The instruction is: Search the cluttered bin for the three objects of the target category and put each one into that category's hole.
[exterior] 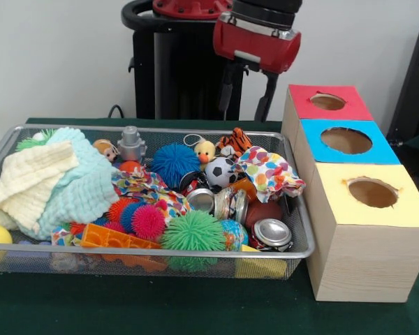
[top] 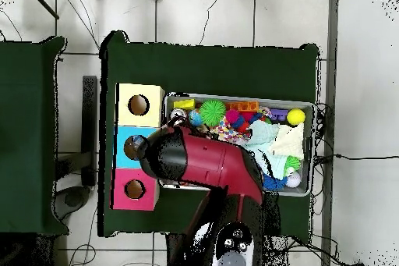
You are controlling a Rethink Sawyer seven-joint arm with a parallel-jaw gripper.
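The silver wire-mesh bin [exterior: 70, 128] is full of toys; it also shows in the overhead view [top: 308, 107]. A silver-topped can [exterior: 272, 234] lies at its front right corner. A second can [exterior: 201, 200] lies near the middle. A third can lies between them. My gripper [exterior: 243, 115] hangs open and empty above the bin's back rim, well above the toys. In the overhead view the red arm [top: 206, 161] hides the gripper and the bin's left part.
Three wooden boxes with round holes stand right of the bin: red [exterior: 328, 103], blue [exterior: 346, 139], yellow [exterior: 372, 192]. Cream and mint cloths [exterior: 49, 181], a green spiky ball [exterior: 193, 232], a blue spiky ball [exterior: 173, 162] and a patterned cloth [exterior: 269, 171] fill the bin.
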